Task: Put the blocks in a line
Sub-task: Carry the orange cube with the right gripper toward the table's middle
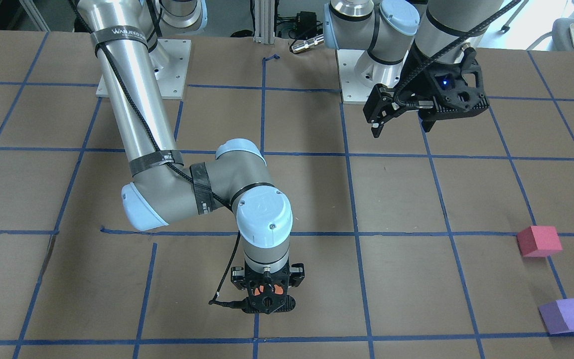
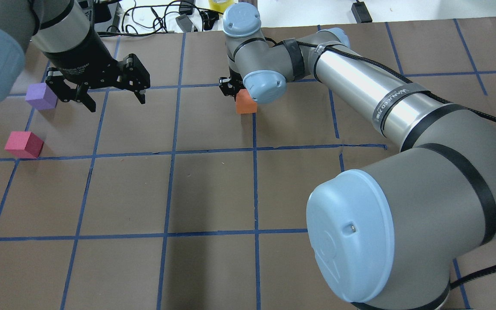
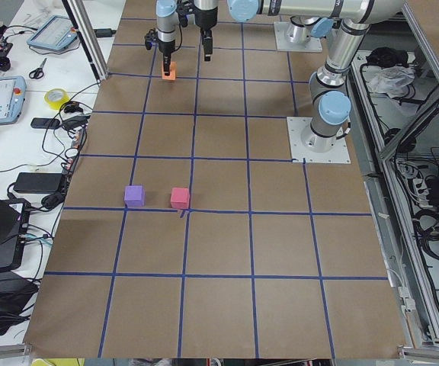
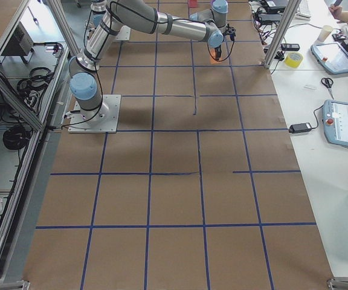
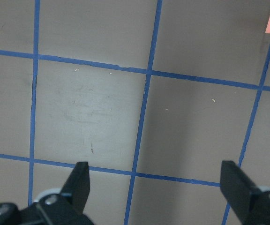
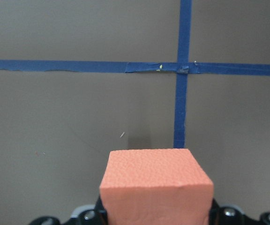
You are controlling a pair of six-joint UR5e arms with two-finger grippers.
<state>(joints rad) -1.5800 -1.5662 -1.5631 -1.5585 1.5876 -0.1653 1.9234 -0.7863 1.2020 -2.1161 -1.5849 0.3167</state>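
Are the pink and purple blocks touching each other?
Apart. The exterior left view shows bare table between the purple block and the pink block.

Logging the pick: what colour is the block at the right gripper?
Orange block, clearest in the right wrist-mounted view.

Right arm [image 1: 135, 75]: polished silver tube, grey joints, pale-blue caps [image 1: 264, 219] with small screws. Black braided cable [image 1: 182, 172] under black straps [image 1: 120, 37], one lettered white. Left arm [image 1: 396, 25]: same finish. Left gripper [image 1: 402, 128], right gripper [image 1: 267, 294]: black linkages. Blue lamp [image 1: 445, 82] above left fingers [image 1: 376, 130].
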